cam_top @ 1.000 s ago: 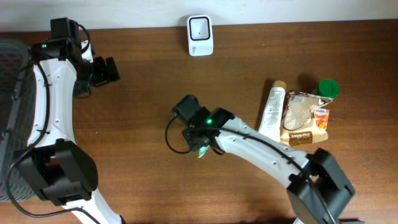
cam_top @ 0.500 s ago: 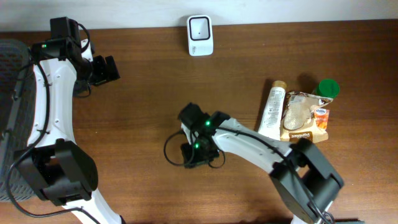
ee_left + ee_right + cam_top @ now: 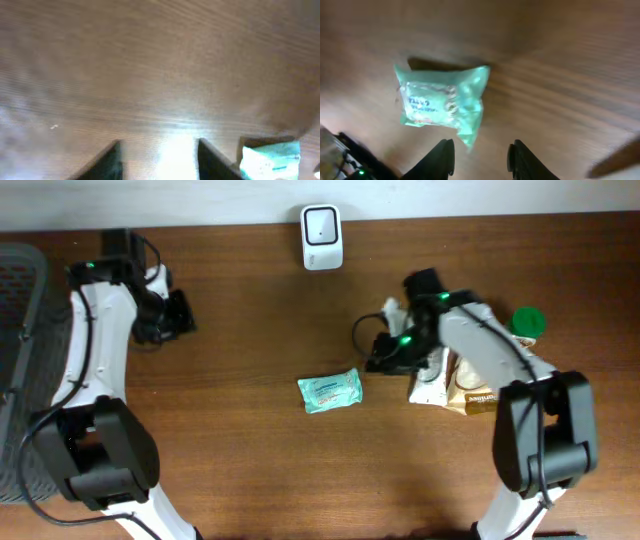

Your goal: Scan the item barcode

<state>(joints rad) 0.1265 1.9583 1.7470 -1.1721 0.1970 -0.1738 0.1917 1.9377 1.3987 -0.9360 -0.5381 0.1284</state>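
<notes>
Overhead: the right gripper (image 3: 385, 358) hangs over the table (image 3: 250, 470). The teal packet (image 3: 330, 391) lies flat just past its fingertips, apart from them. Right behind the gripper is a pile made up of a tube (image 3: 428, 385), a snack bag (image 3: 480, 392) and a green lid (image 3: 528, 322), partly hidden by the arm. The scanner (image 3: 321, 223) stands at the far table edge, well off to this gripper's side. The left gripper (image 3: 180, 313) is well apart from the packet, with a mesh basket (image 3: 20, 280) behind its arm. From this height I cannot tell how wide either pair of jaws stands.

Left wrist: the left gripper (image 3: 159, 150) shows two dark fingers (image 3: 107, 162) with a moderate gap and only bare wood between them, so it holds nothing. The packet (image 3: 272, 157) shows at the lower right, off to the side of the fingers and clear of them. The picture is blurred.

Right wrist: the right gripper (image 3: 482, 150) stands partly open, with wood showing between its fingers (image 3: 442, 160) and nothing held. The packet (image 3: 442, 100) lies just ahead, a little toward the left finger, label side up. Its print is too blurred to read.
</notes>
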